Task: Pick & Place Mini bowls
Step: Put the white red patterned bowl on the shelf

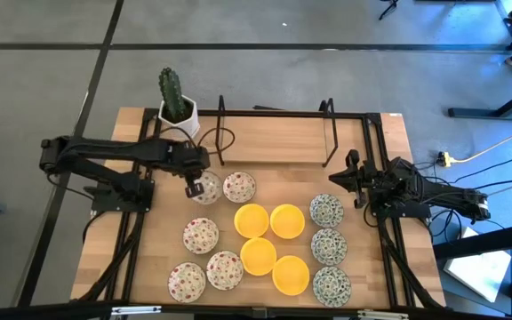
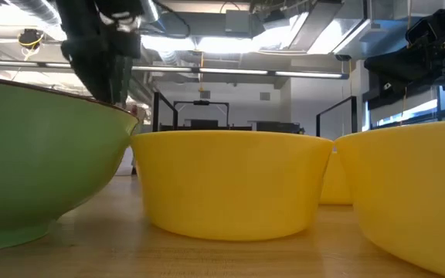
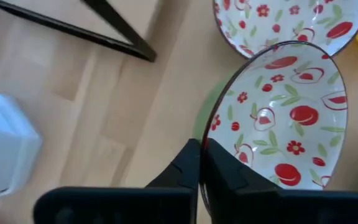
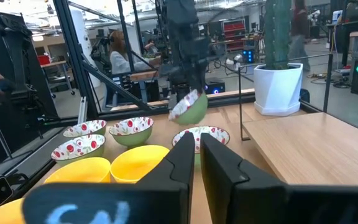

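- Red-speckled bowl (image 1: 204, 188) is pinched by its rim between the closed fingers of the left gripper (image 1: 193, 187), tilted and lifted clear of the table (image 1: 274, 151) in the right wrist view, above the back left part of the bowl group.
- Its green underside shows in the right wrist view; the left wrist view shows the floral inside, with one finger on each side of the rim.
- Just beside it, toward the right edge, a second red-speckled bowl (image 1: 239, 187) sits flat on the table.
- Three more red-speckled bowls lie nearer the front left corner: one (image 1: 201, 235) alone, then two (image 1: 187, 281) (image 1: 225, 269) close to the front edge.
- Four yellow bowls (image 1: 271, 247) cluster in the middle, touching or nearly so.
- Three blue-green patterned bowls (image 1: 329, 246) form a column toward the right edge, running from mid-table to the front edge.
- Right gripper (image 1: 352, 177) waits over the right side of the table, behind the patterned column, its fingers close together on nothing.
- Cactus pot (image 1: 179, 114) stands at the back left corner.
- Black wire rack (image 1: 274, 114) stands along the back edge.
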Controlling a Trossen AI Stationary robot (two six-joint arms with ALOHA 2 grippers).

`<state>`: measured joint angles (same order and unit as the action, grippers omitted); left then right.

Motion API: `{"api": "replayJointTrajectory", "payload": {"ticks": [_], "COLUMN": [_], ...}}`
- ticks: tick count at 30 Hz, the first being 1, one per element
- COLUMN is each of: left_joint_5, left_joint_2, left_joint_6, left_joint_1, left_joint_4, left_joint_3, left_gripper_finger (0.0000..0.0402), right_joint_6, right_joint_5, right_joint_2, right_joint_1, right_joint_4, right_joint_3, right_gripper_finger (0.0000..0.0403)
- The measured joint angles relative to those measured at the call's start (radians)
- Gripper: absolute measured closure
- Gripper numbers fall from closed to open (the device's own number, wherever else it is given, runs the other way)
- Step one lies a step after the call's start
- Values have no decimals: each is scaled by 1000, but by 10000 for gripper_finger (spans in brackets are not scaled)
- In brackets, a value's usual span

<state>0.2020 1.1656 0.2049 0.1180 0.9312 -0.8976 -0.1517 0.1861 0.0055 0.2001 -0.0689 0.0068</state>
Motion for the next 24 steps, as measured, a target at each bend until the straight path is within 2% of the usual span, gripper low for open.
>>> {"api": "replayJointTrajectory", "payload": {"ticks": [9, 14, 19, 24], "left_joint_5": [-14, 4, 104, 97], "left_joint_2": [-92, -90, 7, 181], "left_joint_6": [-5, -76, -179, -292], "left_joint_1": [-4, -18, -15, 38], "left_joint_4": [23, -6, -40, -49], "left_joint_3": [-83, -222, -419, -624], "left_gripper_finger": [399, 399, 399, 399], "right_joint_6": [1, 2, 2, 2], "right_joint_5": [0, -1, -1, -1], "right_joint_2": [0, 0, 0, 0], "right_joint_1": [0, 0, 0, 0], "right_joint_4": [0, 0, 0, 0], "right_joint_3": [0, 0, 0, 0], "right_gripper_finger": [373, 373, 373, 373]}}
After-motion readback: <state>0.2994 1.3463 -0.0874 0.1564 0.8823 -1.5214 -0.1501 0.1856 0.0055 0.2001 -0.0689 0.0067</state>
